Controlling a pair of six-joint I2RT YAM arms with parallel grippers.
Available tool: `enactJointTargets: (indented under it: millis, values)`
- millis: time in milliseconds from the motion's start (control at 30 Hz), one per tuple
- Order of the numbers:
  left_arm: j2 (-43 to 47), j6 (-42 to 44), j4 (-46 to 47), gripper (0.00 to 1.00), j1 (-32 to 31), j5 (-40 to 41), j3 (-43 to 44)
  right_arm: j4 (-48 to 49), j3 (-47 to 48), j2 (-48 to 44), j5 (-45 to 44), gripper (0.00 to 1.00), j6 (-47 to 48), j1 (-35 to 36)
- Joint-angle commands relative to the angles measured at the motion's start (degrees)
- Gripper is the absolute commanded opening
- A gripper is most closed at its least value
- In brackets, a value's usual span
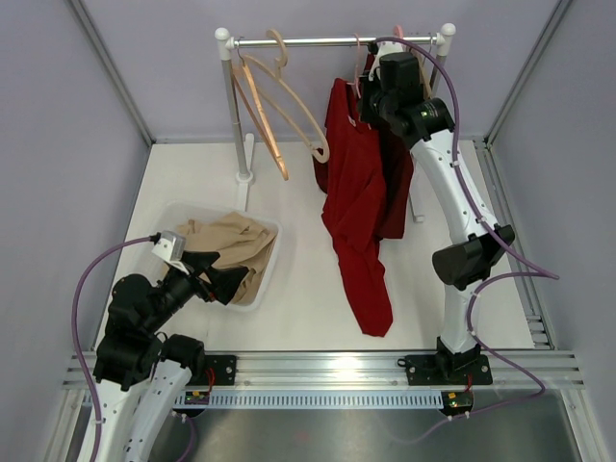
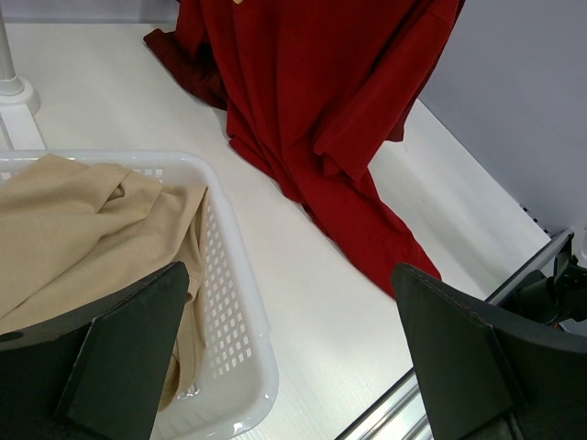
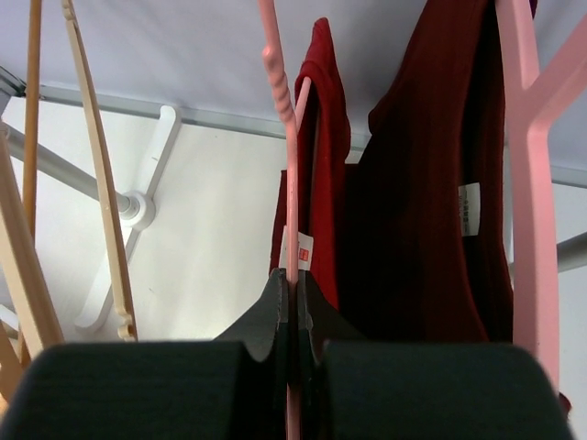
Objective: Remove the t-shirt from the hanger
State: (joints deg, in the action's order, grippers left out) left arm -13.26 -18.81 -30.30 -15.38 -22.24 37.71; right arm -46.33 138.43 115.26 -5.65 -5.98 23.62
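Nearest, my left jaws hang wide apart with nothing between them, high above the desk and well to the near left of the rack, over the near corner of the basket. Beige cloth lies heaped in that basket, which sits on the desk just in front of the rack's left post. Under the rack's left half dangle bare wooden hangers. Under its right half the red t-shirt drapes from the rail down to the desk, its lower end lying flat well in front of the rack. My right jaws are up at the rack's right end, pressed together on one arm of the pink hanger, with red cloth touching that arm just beyond the grip. A second pink hanger stands just right of it, with a darker red fold between them. Whether that fold is the same garment I cannot tell.

By my reckoning the job is at its start: I have the hanger, but the t-shirt is not yet off it. The shoulders have to slip free so the t-shirt drops clear of the rack.
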Motion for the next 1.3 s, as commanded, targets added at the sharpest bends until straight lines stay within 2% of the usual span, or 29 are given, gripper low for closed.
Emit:
enactJointTargets:
  millis: [0, 200, 467, 567, 633, 933, 1067, 1133, 1167, 1267]
  values:
    - [-0.98, 0.18, 2.00, 0.99, 0.26, -2.02, -0.19, 6.13, -0.43, -3.88, 2.13, 0.00, 0.88, -0.15]
    - [-3.53, 0.18, 2.18, 0.99, 0.26, -4.82, 0.87, 21.51, -10.80, -11.55, 2.40, 0.00, -2.28, -0.15]
    - [-6.08, -1.41, 2.71, 0.99, 0.17, -9.92, 4.12, 33.39, -22.23, -17.34, 2.04, 0.00, -4.21, -0.24]
    - [-8.18, -1.58, 2.62, 0.99, 0.17, -12.47, 5.17, 34.71, -25.39, -19.01, 2.75, 0.00, -4.74, -0.15]
    - [-10.02, -1.76, 2.71, 0.99, 0.17, -14.49, 5.53, 36.65, -31.16, -20.86, 2.84, 0.00, -5.79, -0.24]
    - [-16.71, -3.43, 3.32, 0.99, -1.32, -19.42, 12.55, 45.71, -54.72, -36.41, 3.72, 0.00, -10.54, -0.06]
    - [-20.74, -5.53, 4.99, 0.99, -3.43, -20.91, 16.07, 48.17, -60.46, -44.40, 3.80, 0.00, -12.21, 0.72]
    - [-22.24, -6.50, 6.04, 0.99, -6.58, -20.04, 17.56, 47.30, -63.36, -46.70, 2.41, 0.00, -12.91, 1.51]
    - [-23.47, -7.81, 8.05, 0.99, -10.16, -17.77, 18.09, 46.68, -66.16, -51.06, 0.66, 0.00, -13.79, 3.35]
    - [-27.16, -7.21, 9.47, 0.99, -23.87, -4.61, 19.23, 44.83, -72.23, -58.27, -4.71, 0.00, -16.78, 5.91]
